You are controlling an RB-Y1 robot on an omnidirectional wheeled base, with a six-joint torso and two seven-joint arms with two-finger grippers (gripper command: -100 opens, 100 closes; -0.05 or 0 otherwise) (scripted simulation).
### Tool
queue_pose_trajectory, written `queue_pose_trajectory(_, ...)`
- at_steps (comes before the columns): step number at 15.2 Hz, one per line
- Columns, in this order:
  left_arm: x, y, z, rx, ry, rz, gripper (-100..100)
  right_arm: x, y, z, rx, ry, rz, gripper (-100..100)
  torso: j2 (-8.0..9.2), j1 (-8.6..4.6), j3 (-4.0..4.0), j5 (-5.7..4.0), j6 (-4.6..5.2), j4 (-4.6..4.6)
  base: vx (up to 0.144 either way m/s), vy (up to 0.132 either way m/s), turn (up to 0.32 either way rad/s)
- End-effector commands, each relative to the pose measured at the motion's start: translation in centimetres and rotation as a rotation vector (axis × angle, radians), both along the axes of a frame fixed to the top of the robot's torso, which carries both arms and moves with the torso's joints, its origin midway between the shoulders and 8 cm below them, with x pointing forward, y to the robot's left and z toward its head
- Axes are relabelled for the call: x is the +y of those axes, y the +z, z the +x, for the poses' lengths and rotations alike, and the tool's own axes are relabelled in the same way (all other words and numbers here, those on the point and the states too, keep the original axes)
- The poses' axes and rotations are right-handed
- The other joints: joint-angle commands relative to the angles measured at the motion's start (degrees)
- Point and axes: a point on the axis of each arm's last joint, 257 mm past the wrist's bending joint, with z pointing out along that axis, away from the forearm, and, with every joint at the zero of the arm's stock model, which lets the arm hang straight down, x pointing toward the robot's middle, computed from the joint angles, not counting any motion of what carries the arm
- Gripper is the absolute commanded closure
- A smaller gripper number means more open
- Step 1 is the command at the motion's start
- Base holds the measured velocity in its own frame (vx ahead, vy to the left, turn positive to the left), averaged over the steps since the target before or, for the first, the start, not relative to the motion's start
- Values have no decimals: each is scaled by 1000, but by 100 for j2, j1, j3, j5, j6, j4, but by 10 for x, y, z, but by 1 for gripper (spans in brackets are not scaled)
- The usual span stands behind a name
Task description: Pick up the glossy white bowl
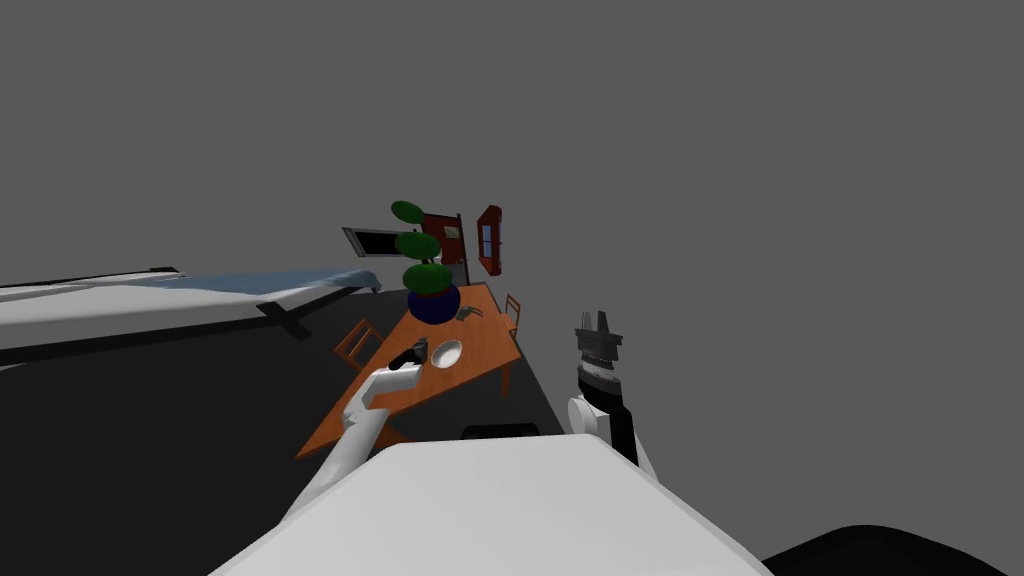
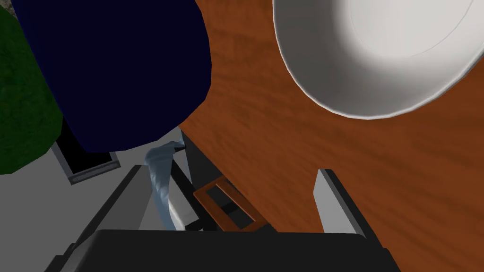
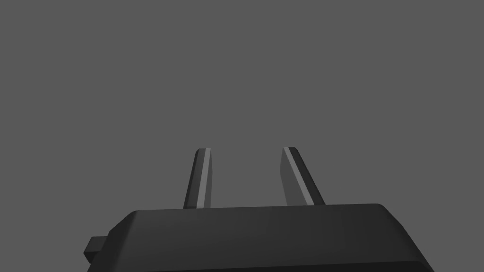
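- The tabletop is orange-brown wood and runs away from us at a slant; the plant, the bowl and our left arm's working end are all over it.
- A long white piece of furniture lies well off to the left, with a pale blue cloth draped at its far end.
- The plant has round green tufts and stands upright in a dark blue pot on the far half of the tabletop.
- Two wooden chairs stand at the tabletop's long sides, one on the left and one on the right.
- The bowl is white and sits upright on the tabletop, nearer to us than the pot and apart from it.
- The left end effector hangs over the tabletop just beside the bowl, on its left. In the left wrist view its fingers are spread wide and grip nothing. The bowl lies beyond the fingertips and off to one side, past this finger rather than in the gap, with bare wood between.
- The right end effector is raised at our right side, clear of the tabletop. Its two fingers are parted by a narrower gap, and nothing is between them.
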Motion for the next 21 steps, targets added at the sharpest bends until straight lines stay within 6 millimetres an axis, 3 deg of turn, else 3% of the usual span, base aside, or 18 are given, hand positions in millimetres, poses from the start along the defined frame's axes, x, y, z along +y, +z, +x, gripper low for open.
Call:
queue_pose_trajectory(1, -1, -10, -6, 38, 15, -17, -100, 0, 0, 0, 0, 0, 0, 0, 0, 0, 0, 0, 0, 0, 13, -3, -27)
queue_pose_trajectory(2, 1, -23, -9, 74, 38, -46, -100, 0, 0, 0, 0, 0, 0, 0, 1, 0, 1, 0, -1, 0, 14, -4, -59)
queue_pose_trajectory(4, 1, -26, -12, 91, 43, -50, -100, 0, 0, 0, 0, 0, 0, 0, 2, 0, 1, 0, 0, 0, 12, -4, -37)
queue_pose_trajectory(5, 1, -40, -17, 135, 66, -82, -100, 0, 0, 0, 0, 0, 0, 0, 3, 0, 1, 0, -1, 0, 12, -4, -45)
queue_pose_trajectory(9, 0, -56, -26, 194, 92, -117, -100, 0, 0, 0, 0, 0, 0, 0, 1, -1, 0, 0, -1, 0, 16, -5, -55)
queue_pose_trajectory(12, -5, -80, -39, 281, 131, -179, -100, 0, 0, 0, 0, 0, 0, 0, 1, -1, 1, 0, 0, 0, 17, -5, -51)
queue_pose_trajectory(21, -25, -117, -65, 444, 191, -291, -100, 0, 0, 0, 0, 0, 0, 0, -2, 0, -1, 0, -1, -1, 23, -2, -54)
